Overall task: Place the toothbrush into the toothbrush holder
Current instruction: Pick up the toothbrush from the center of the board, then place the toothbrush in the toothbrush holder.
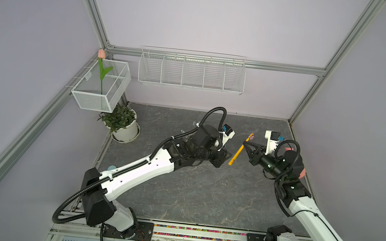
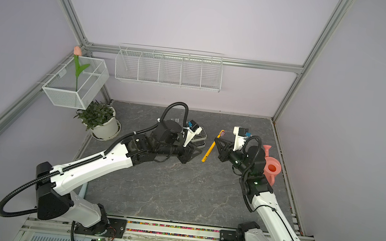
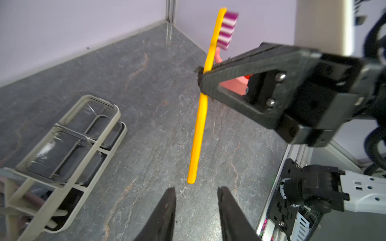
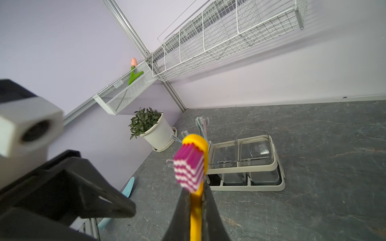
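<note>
Right tool [image 1: 245, 142] clamps toothbrush [image 1: 237, 153] near head; left tool [image 3: 196, 193] parted, empty. Pinch seems shallow, blurred: handle may pivot, missing toothbrush holder [image 4: 250, 188].

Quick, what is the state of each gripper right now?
Left gripper: open, holding nothing.
Right gripper: closed on the yellow toothbrush.

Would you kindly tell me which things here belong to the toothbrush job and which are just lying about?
Job: yellow toothbrush, right gripper holding it, open left gripper, toothbrush holder.
Lying about: potted plant, pink watering can, wire wall basket, mesh box, tulip.
</note>
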Controlling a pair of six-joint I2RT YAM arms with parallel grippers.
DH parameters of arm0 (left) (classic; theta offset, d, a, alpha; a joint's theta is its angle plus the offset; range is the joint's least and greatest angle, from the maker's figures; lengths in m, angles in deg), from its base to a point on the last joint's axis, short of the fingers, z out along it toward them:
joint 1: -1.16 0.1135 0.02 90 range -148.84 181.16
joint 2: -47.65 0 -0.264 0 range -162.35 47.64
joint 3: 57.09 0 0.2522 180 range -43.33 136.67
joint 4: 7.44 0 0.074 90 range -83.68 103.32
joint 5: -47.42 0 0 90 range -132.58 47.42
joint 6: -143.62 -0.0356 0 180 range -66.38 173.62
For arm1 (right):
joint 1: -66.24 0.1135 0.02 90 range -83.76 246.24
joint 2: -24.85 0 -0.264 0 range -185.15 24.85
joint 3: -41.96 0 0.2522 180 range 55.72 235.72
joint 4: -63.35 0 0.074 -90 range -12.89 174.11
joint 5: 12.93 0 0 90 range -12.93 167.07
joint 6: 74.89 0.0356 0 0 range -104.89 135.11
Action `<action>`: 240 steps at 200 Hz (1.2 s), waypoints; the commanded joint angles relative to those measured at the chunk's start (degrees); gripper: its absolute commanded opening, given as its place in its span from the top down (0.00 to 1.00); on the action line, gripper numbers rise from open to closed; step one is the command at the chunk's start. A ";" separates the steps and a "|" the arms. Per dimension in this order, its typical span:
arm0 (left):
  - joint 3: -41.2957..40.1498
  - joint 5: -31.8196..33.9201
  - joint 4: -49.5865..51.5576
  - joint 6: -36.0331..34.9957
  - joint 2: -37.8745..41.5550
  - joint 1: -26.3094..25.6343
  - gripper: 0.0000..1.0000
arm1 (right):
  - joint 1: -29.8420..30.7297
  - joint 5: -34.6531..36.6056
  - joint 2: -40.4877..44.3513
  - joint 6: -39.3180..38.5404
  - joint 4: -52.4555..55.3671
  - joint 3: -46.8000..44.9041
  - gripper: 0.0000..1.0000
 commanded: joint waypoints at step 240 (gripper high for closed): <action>-27.01 27.78 0.03 4.48 39.36 6.68 0.51 | 24.31 27.65 -48.40 -20.91 -32.14 24.43 0.93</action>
